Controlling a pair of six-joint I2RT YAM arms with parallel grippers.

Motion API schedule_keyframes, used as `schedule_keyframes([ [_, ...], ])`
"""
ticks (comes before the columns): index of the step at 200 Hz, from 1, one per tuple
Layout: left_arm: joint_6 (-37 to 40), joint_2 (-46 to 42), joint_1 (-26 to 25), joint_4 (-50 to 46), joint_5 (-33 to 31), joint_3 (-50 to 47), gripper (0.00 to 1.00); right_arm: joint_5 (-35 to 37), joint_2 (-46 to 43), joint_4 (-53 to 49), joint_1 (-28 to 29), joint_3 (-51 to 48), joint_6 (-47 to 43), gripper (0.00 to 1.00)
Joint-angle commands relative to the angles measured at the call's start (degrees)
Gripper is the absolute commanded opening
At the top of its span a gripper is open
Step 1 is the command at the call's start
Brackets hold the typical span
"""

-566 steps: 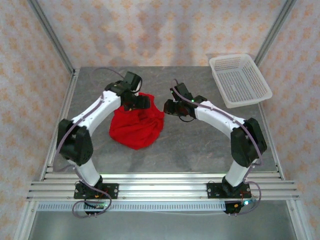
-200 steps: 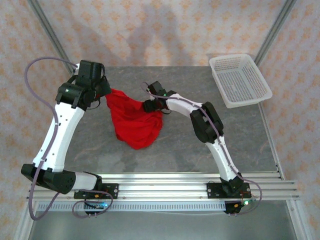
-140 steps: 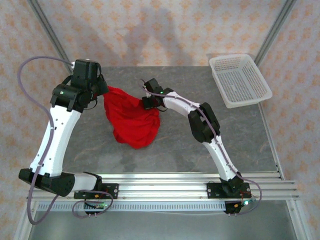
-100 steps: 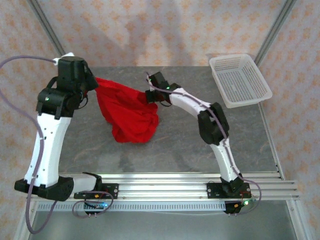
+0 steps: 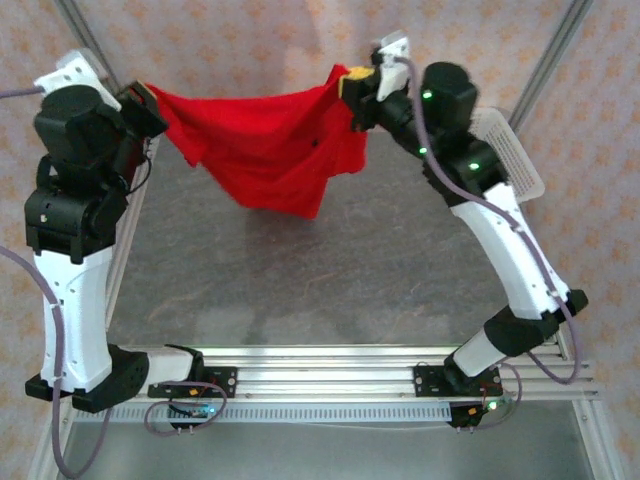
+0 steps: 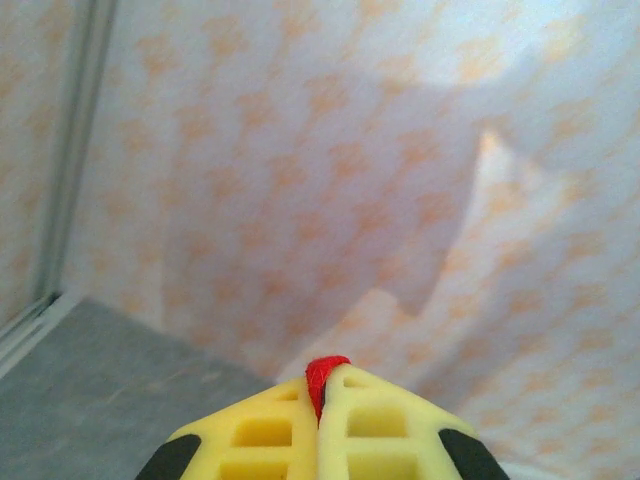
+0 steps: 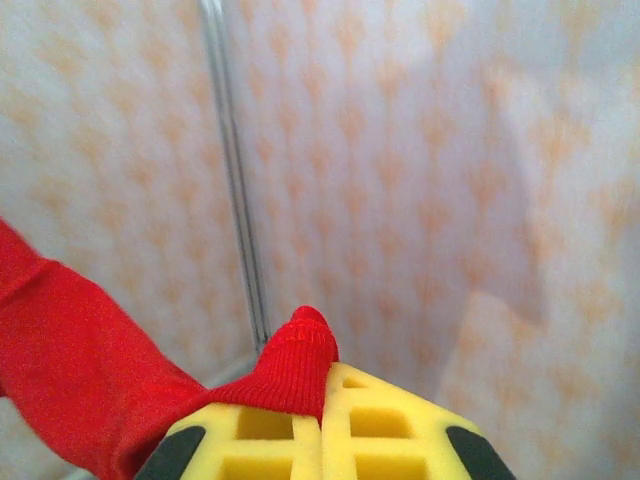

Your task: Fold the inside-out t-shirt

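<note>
Patterned pale walls (image 5: 250,40) are enclosing a grey table (image 5: 330,270) in the top view, where we are holding the red t-shirt (image 5: 270,150) stretched in the air across the upper middle, our left gripper (image 5: 150,105) at upper left and right gripper (image 5: 352,85) at upper centre both clenching its edges. From the left wrist, our yellow fingers (image 6: 270,440) are pinching a sliver of red cloth at bottom centre. From the right wrist, our pads (image 7: 390,430) are gripping a ribbed hem, the cloth trailing to lower left.
</note>
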Motion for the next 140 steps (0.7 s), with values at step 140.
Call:
schedule_keyframes([
  [140,-14.17,1.85,4.27,-7.64,-6.0,-33.03,0.0,-7.56,33.11,-39.32,-3.75,19.27,11.95,0.0],
])
